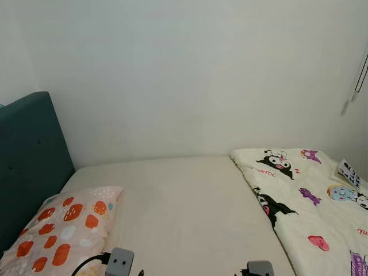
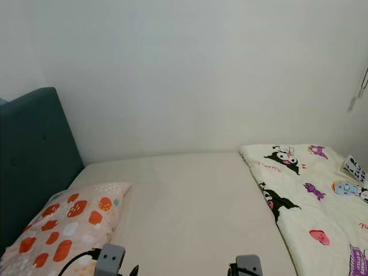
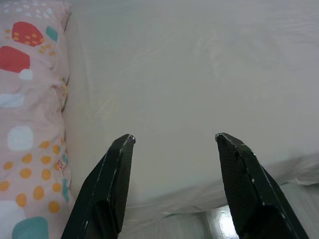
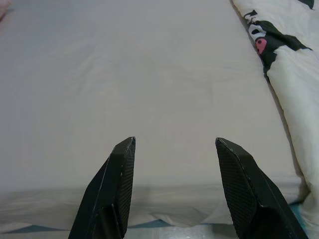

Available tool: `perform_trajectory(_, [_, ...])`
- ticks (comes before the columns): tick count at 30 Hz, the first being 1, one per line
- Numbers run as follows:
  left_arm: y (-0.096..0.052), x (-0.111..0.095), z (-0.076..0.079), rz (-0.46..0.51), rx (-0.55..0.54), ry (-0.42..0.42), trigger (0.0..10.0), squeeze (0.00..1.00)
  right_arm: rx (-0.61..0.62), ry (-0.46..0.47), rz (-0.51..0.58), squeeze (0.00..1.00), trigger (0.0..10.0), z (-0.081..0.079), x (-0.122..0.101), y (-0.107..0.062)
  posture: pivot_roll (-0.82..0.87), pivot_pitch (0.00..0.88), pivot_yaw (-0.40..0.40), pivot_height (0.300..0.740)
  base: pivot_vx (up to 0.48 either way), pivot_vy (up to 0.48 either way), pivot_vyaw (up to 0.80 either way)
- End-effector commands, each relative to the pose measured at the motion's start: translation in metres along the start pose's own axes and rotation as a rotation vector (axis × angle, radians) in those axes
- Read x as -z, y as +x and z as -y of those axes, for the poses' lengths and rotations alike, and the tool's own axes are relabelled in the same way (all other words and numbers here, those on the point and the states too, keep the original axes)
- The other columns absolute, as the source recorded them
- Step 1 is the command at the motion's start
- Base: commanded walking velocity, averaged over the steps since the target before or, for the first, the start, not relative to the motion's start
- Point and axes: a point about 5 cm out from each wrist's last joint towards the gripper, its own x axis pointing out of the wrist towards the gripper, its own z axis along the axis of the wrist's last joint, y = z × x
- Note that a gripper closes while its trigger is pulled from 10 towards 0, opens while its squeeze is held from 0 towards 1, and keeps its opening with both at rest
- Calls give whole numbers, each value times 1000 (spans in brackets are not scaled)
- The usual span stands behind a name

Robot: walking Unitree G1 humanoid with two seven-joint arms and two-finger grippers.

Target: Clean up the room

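A bed with a plain cream sheet (image 1: 184, 207) lies before me. A pillow (image 1: 60, 233) with red and orange spots rests at its left end, by the headboard. A cartoon-print quilt (image 1: 310, 201) lies flat along the right side. My left gripper (image 3: 174, 139) hovers open over the sheet near the bed's front edge, beside the pillow (image 3: 27, 109). My right gripper (image 4: 174, 142) is open too, above the bare sheet, with the quilt (image 4: 284, 45) off to its side. Both hold nothing.
A dark teal headboard (image 1: 29, 161) stands at the left. A white wall (image 1: 190, 75) backs the bed. A small black-and-white printed item (image 1: 348, 172) lies on the quilt at the far right. A cord (image 1: 361, 75) hangs by the right wall.
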Motion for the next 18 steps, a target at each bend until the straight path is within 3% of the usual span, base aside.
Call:
perform_trajectory(1, [-4,7,1,-33,-1,0,10000,0,12,11,-18,0,10000,1,4,-3,-48,103,7,740,0,0,0])
perform_trajectory(9, [-5,9,2,-37,1,-5,10000,0,39,43,-23,0,10000,6,6,-8,-54,98,16,740,0,0,0])
perform_trajectory(18, [-8,15,-7,-52,-40,7,10000,0,4,-1,-29,0,10000,-2,11,-11,-43,77,14,740,0,0,0])
